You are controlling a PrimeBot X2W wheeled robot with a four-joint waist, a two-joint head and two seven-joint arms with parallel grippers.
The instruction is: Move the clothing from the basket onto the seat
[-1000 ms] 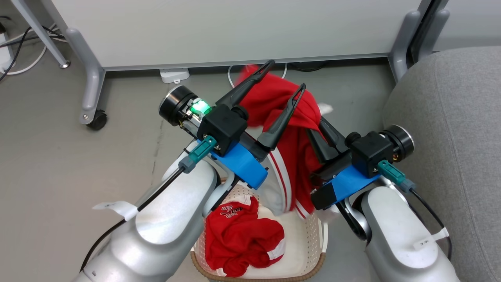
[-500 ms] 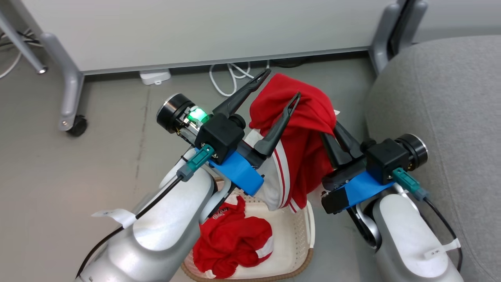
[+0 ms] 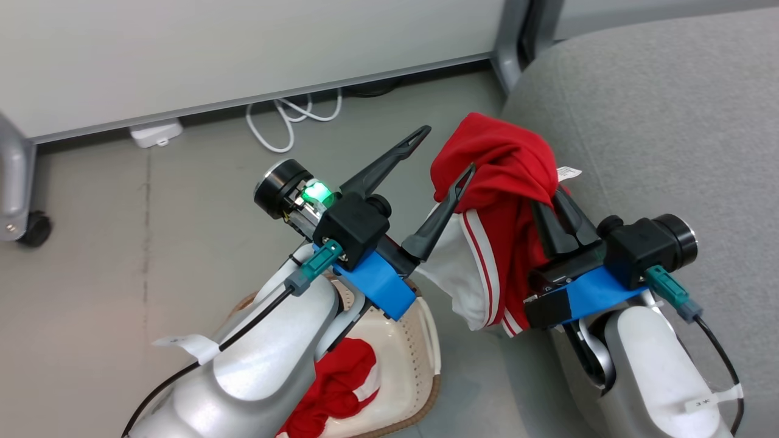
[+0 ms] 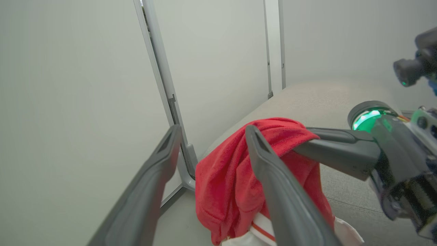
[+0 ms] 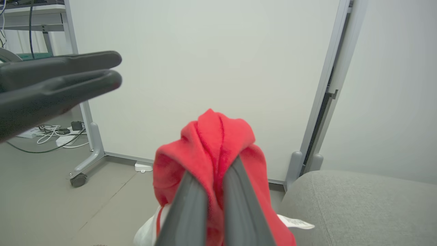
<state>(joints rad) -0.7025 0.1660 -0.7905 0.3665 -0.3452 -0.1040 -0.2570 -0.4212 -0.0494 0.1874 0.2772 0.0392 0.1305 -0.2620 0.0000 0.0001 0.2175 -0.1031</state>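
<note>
My right gripper (image 3: 551,204) is shut on a bright red garment (image 3: 499,164) with white trim, held up in the air at the left edge of the grey seat (image 3: 657,121). The cloth drapes over the fingertips and hangs down, and a small white label sticks out toward the seat. In the right wrist view the fingers (image 5: 191,205) pinch the red fabric (image 5: 208,143). My left gripper (image 3: 448,151) stands open just left of the cloth, one finger against it, gripping nothing (image 4: 213,130). Below my left arm, the cream basket (image 3: 420,340) holds another red garment (image 3: 341,377).
A white partition panel stands behind, with grey legs and a caster (image 3: 27,228). A white power strip (image 3: 155,131) and looped cable (image 3: 292,115) lie on the grey floor at its foot. The seat (image 5: 358,205) spreads wide to the right.
The head view has swung right, so the seat fills more of the picture. My right gripper has carried the red garment away from above the basket, to the seat's edge. The left gripper stays open beside it.
</note>
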